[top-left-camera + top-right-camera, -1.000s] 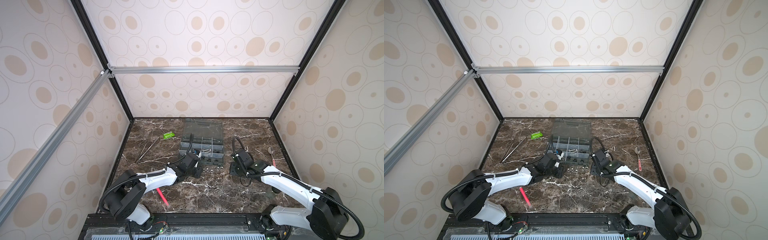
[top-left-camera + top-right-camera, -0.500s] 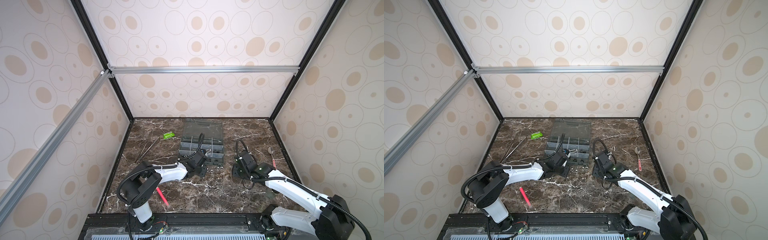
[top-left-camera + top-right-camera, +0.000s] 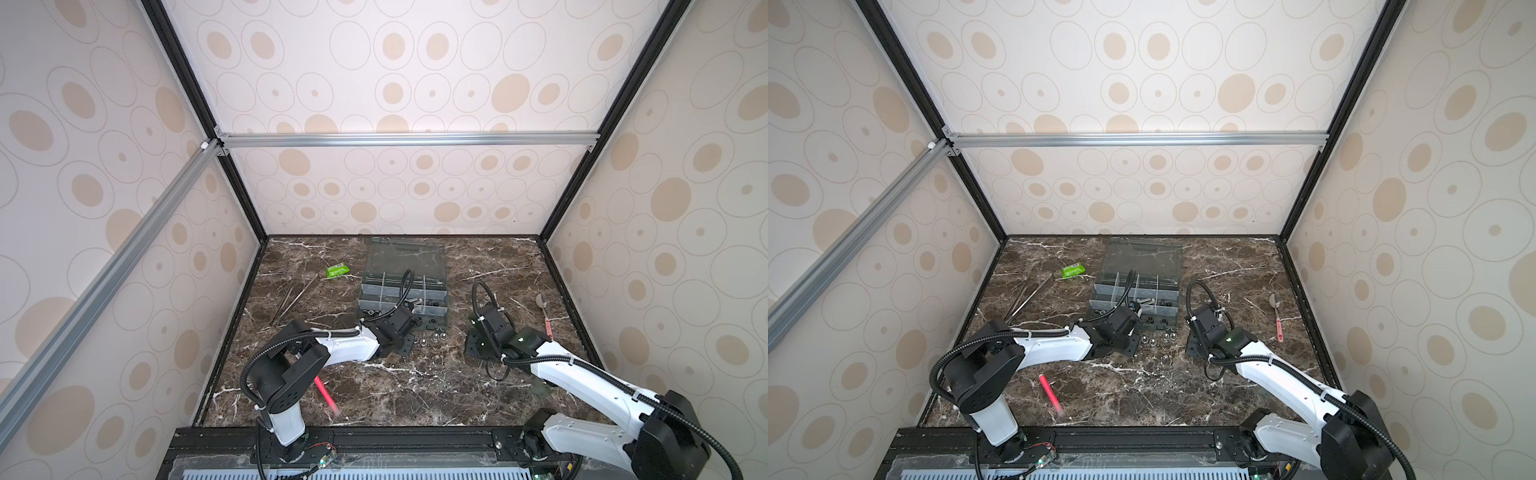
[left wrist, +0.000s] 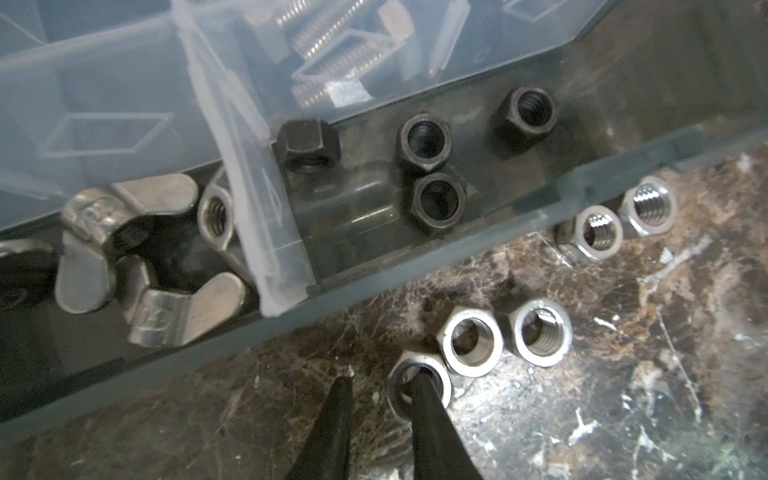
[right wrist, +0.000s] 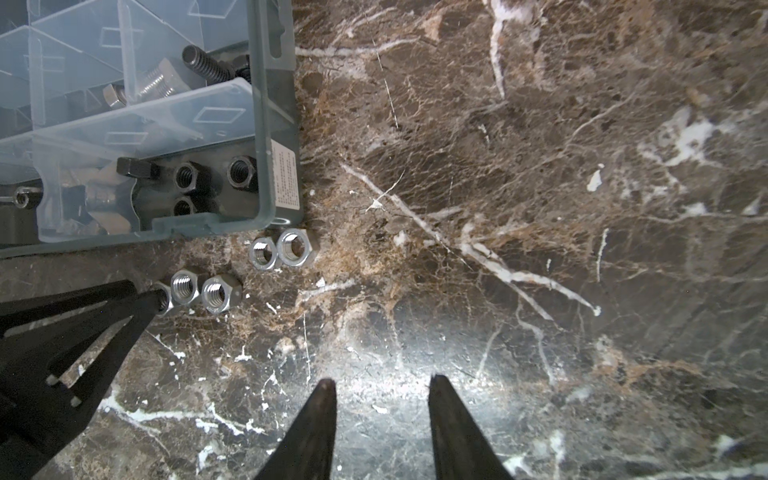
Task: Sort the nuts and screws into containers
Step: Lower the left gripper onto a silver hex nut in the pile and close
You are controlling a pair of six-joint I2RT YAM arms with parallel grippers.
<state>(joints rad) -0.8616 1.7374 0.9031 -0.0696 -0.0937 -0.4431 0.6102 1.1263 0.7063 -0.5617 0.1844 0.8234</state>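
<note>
Against the box (image 4: 199,353) front wall, at my 12 o'clock, room is tight; marble (image 5: 540,208) lies open at 6. My left pincer (image 4: 382,380) stands narrowly apart, one tip inside a silver nut (image 4: 444,384), nothing clamped. Other nuts (image 4: 540,332) lie at 3. Right pincer (image 5: 380,386) gapes, empty.

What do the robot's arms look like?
The left arm and right arm have white shells, chunky black joints and ribbed black cables. The left gripper and right gripper each have two pointy black fingers.
</note>
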